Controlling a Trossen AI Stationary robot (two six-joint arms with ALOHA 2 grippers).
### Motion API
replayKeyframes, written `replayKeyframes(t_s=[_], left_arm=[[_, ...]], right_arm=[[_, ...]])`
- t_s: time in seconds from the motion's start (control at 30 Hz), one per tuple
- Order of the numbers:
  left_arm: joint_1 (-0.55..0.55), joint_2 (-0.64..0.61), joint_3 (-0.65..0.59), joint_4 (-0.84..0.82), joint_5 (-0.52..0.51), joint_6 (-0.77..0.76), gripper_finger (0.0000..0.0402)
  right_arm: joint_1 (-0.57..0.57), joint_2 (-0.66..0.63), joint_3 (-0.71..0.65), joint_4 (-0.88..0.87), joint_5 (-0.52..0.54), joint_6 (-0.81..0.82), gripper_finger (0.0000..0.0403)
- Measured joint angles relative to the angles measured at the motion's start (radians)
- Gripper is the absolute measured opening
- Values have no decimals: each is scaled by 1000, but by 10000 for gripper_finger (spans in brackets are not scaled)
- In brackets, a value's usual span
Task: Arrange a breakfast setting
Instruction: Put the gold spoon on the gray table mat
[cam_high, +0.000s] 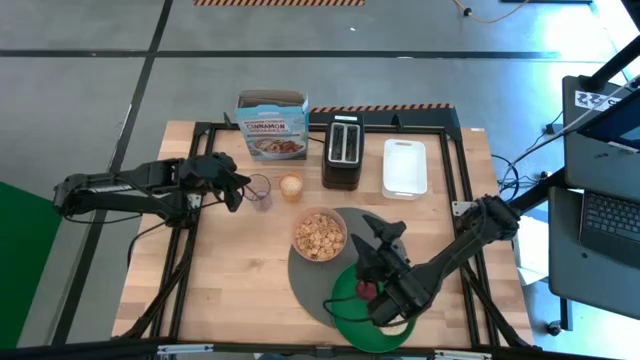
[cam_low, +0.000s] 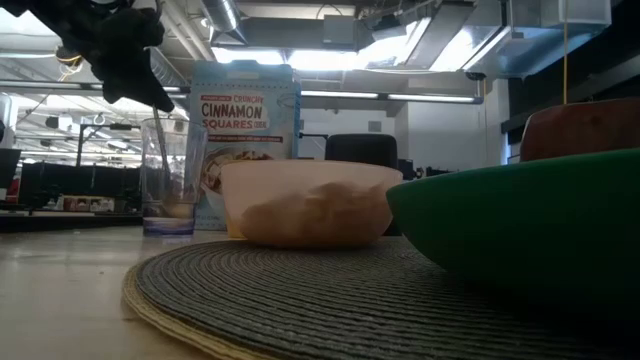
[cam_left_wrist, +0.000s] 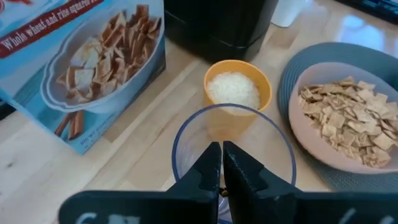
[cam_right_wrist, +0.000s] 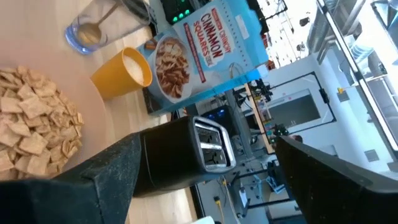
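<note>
Both arms are dark, close to black, built from slim tube-like links joined by thicker rounded joints. The left arm (cam_high: 130, 188) has a bulkier block at its wrist, and the right arm (cam_high: 455, 250) shows the same make. Each ends in two wedge-like, matte black fingers (cam_left_wrist: 208, 171) with tapered tips. A thin black cable (cam_high: 345, 308) loops by the right wrist.
</note>
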Motion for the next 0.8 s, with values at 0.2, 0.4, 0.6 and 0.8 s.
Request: replayKeyframes(t_s=[0.2,0.4,0.6,0.8], left_arm=[[0,0,50,-24,4,37,3],[0,43,197,-139,-2,105,2],[-24,125,355,-225,-9,138,2],[-92,220,481,-249,-22,183,2]], right_arm=[[-21,15,0,-23,-25,-3,341],[-19,15,0,-23,-25,-3,341],[-19,15,0,-23,-24,-17,341],[-19,15,0,-24,-24,-45,341]])
